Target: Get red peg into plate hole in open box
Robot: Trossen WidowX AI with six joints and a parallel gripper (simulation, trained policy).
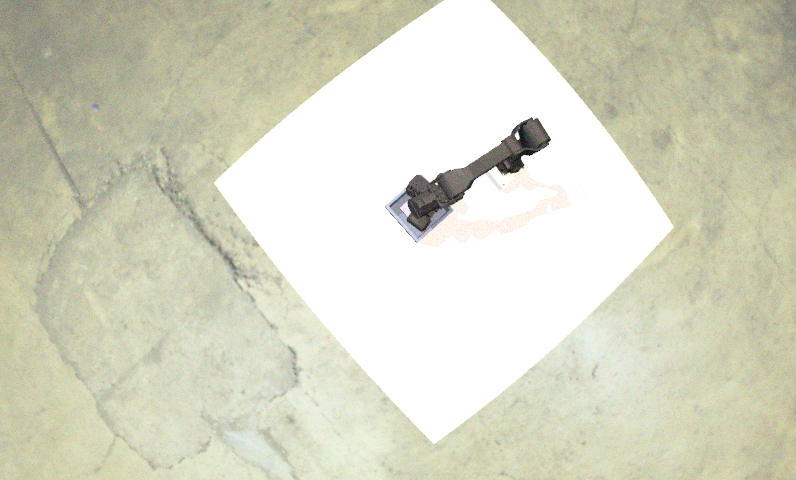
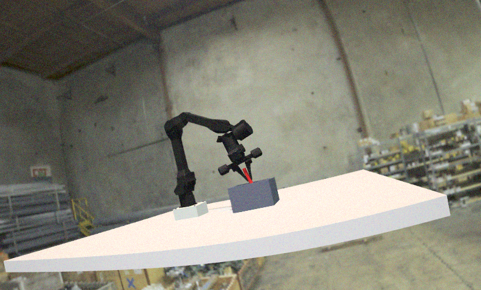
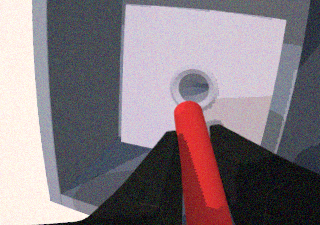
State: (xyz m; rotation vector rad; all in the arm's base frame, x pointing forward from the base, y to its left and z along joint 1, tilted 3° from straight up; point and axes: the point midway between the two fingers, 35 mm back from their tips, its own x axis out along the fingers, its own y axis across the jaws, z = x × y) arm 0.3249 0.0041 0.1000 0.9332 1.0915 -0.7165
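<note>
The red peg (image 2: 248, 175) (image 3: 195, 150) is held between the fingers of my gripper (image 2: 249, 179) (image 3: 193, 137), which is shut on it. The peg is tilted; its lower end is at about the height of the rim of the blue-grey open box (image 1: 401, 224) (image 2: 252, 197) (image 3: 41, 85) in the exterior view. In the wrist view the pale plate (image 3: 150, 50) (image 1: 404, 208) lies in the box bottom. Its round hole (image 3: 192, 85) shows just beyond the peg's end, partly overlapped at its ring. How far the peg is above the plate cannot be told. The arm hides the peg in the top view.
The box walls stand around the plate. The arm's pale base block (image 2: 191, 211) stands on the white table (image 1: 438, 356) (image 2: 307, 211), to the left of the box in the exterior view. The arm reaches over one side of the box.
</note>
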